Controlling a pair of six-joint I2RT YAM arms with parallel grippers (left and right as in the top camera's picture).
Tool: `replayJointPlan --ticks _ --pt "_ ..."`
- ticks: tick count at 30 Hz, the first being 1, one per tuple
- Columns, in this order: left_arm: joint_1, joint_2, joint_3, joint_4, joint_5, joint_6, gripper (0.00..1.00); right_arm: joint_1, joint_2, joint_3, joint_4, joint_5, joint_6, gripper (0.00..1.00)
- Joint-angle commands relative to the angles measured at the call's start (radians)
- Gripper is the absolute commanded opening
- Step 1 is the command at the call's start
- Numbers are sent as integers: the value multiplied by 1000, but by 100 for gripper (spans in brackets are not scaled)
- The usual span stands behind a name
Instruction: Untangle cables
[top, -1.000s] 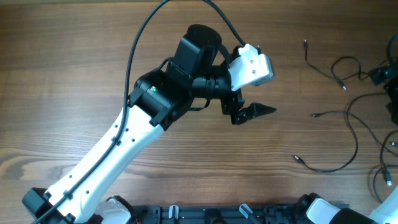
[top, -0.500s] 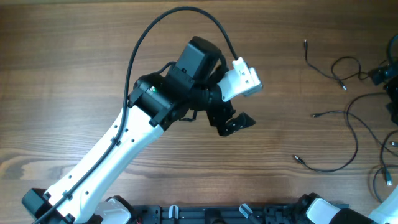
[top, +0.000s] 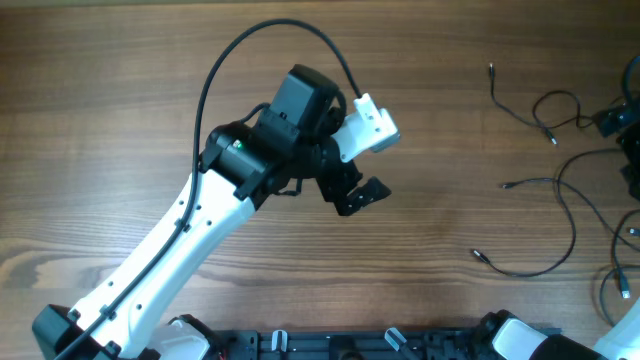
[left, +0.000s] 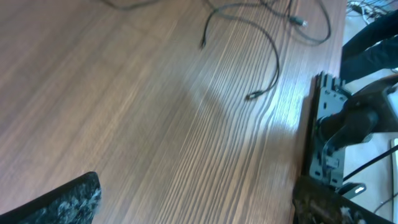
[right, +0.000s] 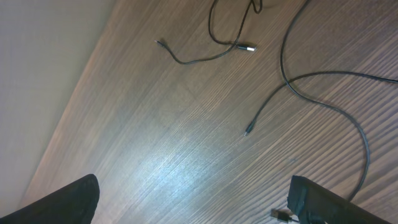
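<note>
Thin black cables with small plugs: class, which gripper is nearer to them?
Right. The right gripper hangs over the thin black cables; the left gripper is over the wooden table, far from them.

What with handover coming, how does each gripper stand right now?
Left gripper: jaws open, holding nothing.
Right gripper: jaws open, holding nothing.

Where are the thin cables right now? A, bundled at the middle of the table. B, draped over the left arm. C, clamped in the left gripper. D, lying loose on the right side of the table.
D: the cables lie in loose strands on the table at its right side, apart from the left gripper, which is open and holds nothing.
</note>
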Motion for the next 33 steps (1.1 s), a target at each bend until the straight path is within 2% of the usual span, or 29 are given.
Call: replayJointPlan --ticks 1,6,9,12,15,20,24,30,33 --pt "48 -92 -122 85 -5 -37 100 3 -3 8 2 -1 7 100" --pt "136 -260 -410 320 -3 -153 100 3 -3 8 3 -2 7 100" --pt "185 -368 -621 554 -55 -293 100 3 -3 8 2 -1 7 100" --pt "253 -492 -847 796 -61 -380 100 3 -3 8 3 -1 7 100" --pt "314 -595 -997 932 -68 -486 100 3 -3 8 2 -2 7 100" --pt "387 -782 -1222 1150 -208 -610 100 3 -3 8 2 -1 7 100" --pt "430 -931 -1320 1198 -289 -678 100 3 -3 8 2 -1 7 100" --pt "530 -1097 -1429 1191 -294 -715 100 3 -2 8 2 -2 7 100" --pt "557 -1196 -1439 1066 -343 -737 100 3 -2 8 3 -1 7 100"
